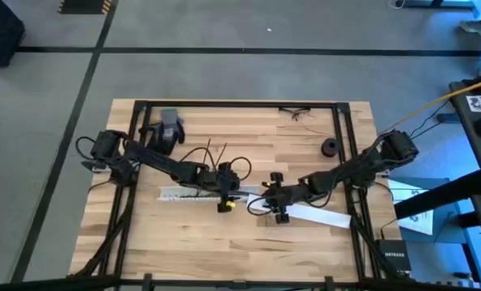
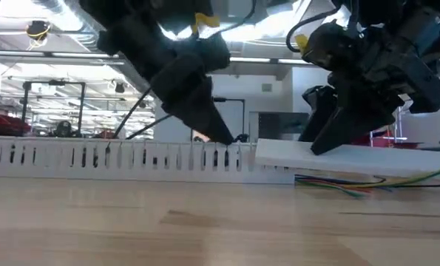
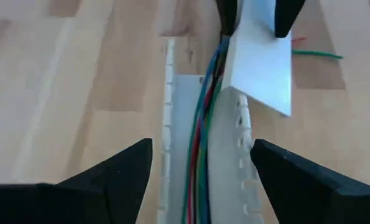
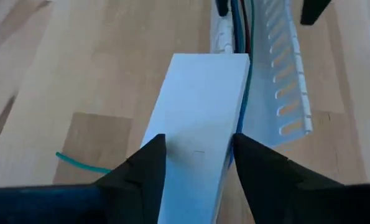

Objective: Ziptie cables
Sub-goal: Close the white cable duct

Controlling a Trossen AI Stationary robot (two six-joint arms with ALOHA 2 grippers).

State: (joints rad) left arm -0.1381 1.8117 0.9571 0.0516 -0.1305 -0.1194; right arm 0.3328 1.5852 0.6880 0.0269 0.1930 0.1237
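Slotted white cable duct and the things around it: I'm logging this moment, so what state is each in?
Slotted white plastic duct: open-topped, lying flat on the table.
Thin coloured wires: lying inside the duct.
Flat white plastic cover strip: gripped, angled over the duct end.
Right tool: shut on the strip.
Left tool: open, straddling the duct.

Left gripper (image 1: 223, 196) spread wide, low; right gripper (image 1: 278, 199) clamped, mid-table.

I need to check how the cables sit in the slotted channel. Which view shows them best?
The left wrist view: the cables run along inside the slotted channel. The right wrist view shows them partly under the white cover; the low view shows ends.
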